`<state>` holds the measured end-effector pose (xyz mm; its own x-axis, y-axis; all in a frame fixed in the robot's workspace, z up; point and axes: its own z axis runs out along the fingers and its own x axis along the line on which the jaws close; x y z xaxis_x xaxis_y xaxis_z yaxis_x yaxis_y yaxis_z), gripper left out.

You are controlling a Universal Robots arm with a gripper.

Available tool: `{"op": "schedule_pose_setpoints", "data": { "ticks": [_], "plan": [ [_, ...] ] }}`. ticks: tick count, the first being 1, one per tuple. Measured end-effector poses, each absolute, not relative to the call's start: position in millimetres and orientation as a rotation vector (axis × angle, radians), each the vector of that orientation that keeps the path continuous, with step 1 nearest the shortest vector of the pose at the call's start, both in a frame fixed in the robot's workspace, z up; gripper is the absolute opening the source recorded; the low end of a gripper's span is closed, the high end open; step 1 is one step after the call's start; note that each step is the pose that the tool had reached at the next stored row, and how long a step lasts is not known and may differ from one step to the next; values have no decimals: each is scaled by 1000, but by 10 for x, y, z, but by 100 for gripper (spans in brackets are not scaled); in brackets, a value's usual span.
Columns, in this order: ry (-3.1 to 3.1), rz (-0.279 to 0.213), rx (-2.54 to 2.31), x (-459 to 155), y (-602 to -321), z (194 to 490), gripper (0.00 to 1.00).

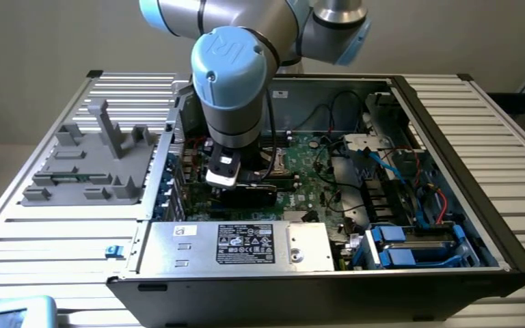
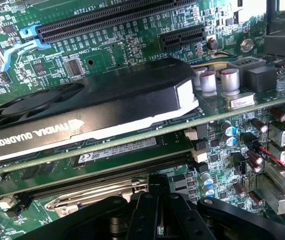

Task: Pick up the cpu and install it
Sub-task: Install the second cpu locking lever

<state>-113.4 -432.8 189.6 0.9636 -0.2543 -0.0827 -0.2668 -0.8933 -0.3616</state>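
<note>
fixture: grey moulded holder sits on the slatted table at the exterior view's left, outside the open PC case. No risk from it.
arm: reaches down at a tilt into the case, with the wrist low over the board.
gripper: fingers are drawn fully together, narrow, and nothing is readable between the tips.
cpu: cannot tell where it is. The gripper body covers the spot under the fingertips, so hold or seating is unconfirmed.
socket frame: bright metal bracket lies just beside the fingertips. Risk: if the chip sits skewed there, pressing down could bend contacts. Cause would be poor alignment I can't verify.
graphics card: black shroud stands upright, close to the fingers. Risk: a sideways drift knocks or levers it in its slot.
motherboard: dense with parts around the work spot. Risk: descending too far puts load on the board.
capacitors: silver cans stand past the card's end, near the path. Risk: they get clipped on a lateral move.
red wire: runs loose over the connectors nearby. Risk: it snags on a finger.
cables: black and blue leads drape toward the exterior view's right, well apart from the gripper. Low risk.
</note>
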Motion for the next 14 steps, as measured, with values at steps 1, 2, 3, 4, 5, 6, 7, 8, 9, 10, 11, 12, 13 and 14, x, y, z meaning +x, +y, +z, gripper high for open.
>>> {"op": "schedule_pose_setpoints", "data": {
  "ticks": [1,2,3,4,5,6,7,8,9,10,11,12,13,14],
  "plan": [
    [377,47,-2737,-1134,-4328,1896,11],
    [377,46,-2737,-1134,-4328,1897,11],
    [377,46,-2737,-1134,-4327,1900,11],
    [377,46,-2737,-1135,-4325,1906,11],
    [377,46,-2737,-1135,-4323,1915,11],
    [377,46,-2737,-1135,-4317,1921,11],
    [377,45,-2737,-1136,-4309,1925,11],
    [376,45,-2737,-1135,-4303,1926,11],
    [376,44,-2737,-1135,-4300,1925,11],
    [376,42,-2737,-1134,-4300,1925,11],
    [375,41,-2737,-1134,-4300,1925,11],
    [375,40,-2737,-1135,-4300,1925,11],
    [375,39,-2736,-1135,-4300,1924,11],
    [375,38,-2736,-1136,-4300,1925,11]
  ]
}}
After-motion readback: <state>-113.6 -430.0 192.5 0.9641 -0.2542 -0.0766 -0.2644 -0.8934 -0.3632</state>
